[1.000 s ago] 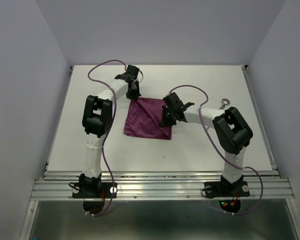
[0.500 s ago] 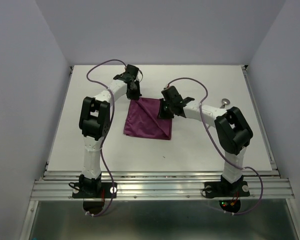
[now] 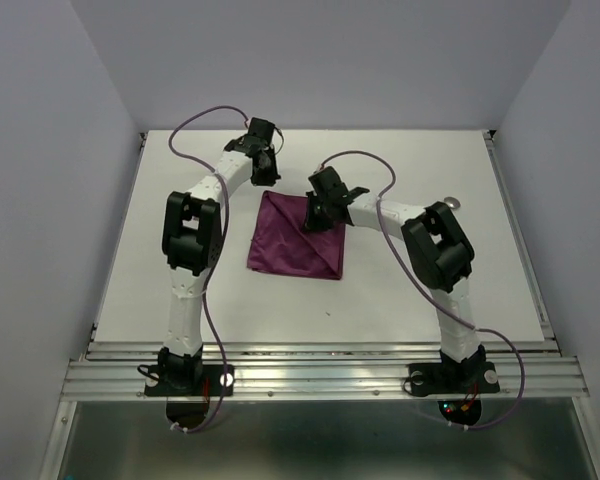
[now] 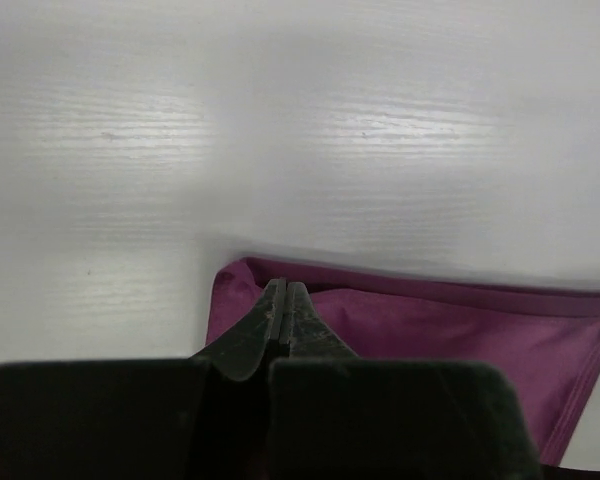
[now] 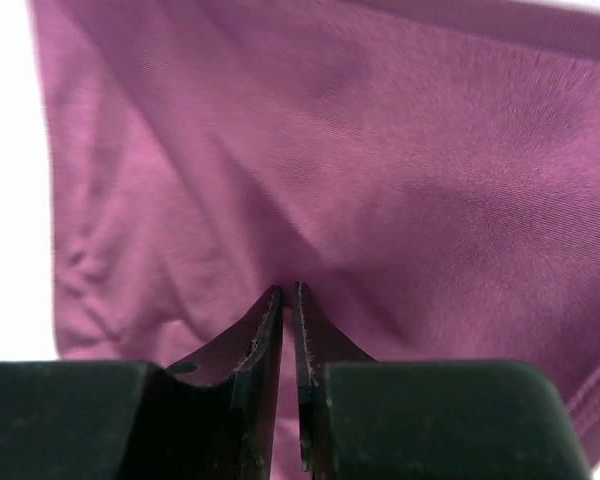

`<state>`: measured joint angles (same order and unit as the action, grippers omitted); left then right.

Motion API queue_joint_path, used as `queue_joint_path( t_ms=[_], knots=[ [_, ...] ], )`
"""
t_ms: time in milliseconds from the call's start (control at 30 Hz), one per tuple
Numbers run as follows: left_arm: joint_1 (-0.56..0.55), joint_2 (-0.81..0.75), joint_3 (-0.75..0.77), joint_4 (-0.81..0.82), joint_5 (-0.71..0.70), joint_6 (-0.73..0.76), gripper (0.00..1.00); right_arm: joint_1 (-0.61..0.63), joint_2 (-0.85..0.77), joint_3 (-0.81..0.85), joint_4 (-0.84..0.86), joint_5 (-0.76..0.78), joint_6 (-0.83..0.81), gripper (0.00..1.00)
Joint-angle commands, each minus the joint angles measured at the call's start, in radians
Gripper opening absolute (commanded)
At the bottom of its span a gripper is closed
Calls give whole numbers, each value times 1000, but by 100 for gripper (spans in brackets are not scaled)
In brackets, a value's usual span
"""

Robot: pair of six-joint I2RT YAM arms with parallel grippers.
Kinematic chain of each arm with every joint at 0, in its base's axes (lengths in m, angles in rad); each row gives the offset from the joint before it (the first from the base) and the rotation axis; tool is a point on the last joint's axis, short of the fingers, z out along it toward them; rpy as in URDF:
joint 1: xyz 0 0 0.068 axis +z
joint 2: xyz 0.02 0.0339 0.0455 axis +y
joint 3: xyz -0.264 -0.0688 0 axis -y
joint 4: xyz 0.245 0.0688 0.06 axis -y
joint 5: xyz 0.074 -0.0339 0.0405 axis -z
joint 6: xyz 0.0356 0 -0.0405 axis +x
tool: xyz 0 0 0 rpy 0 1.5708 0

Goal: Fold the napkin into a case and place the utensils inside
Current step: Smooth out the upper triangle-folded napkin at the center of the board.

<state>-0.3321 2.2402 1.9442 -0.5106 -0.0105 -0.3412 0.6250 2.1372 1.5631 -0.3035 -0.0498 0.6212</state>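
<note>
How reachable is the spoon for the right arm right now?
Probably not yet: the right claw is shut but empty on the napkin, and the spoon lies out to the right by its elbow. It must open first.

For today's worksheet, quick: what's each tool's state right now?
Left tool: closed, by the napkin corner; nothing visibly held.
Right tool: closed, on the napkin; nothing visibly held.

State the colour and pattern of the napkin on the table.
The napkin is plain plum-purple, unpatterned; the right wrist view shows it best.
</note>
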Motion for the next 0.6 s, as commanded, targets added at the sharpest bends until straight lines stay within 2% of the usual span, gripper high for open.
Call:
queue_joint_path(
  t_ms=[0,133,333,567],
  knots=[
    [21,56,32,-31,-26,8,0,5,26,29,12,-13,-2,15],
    [21,73,-1,-16,-19,8,0,5,24,11,12,-7,0,15],
    [24,68,4,-25,-31,10,0,5,-63,8,1,27,-15,15],
    [22,-65,-24,-9,-59,-7,0,5,-224,-112,-3,31,-21,15]
  ],
)
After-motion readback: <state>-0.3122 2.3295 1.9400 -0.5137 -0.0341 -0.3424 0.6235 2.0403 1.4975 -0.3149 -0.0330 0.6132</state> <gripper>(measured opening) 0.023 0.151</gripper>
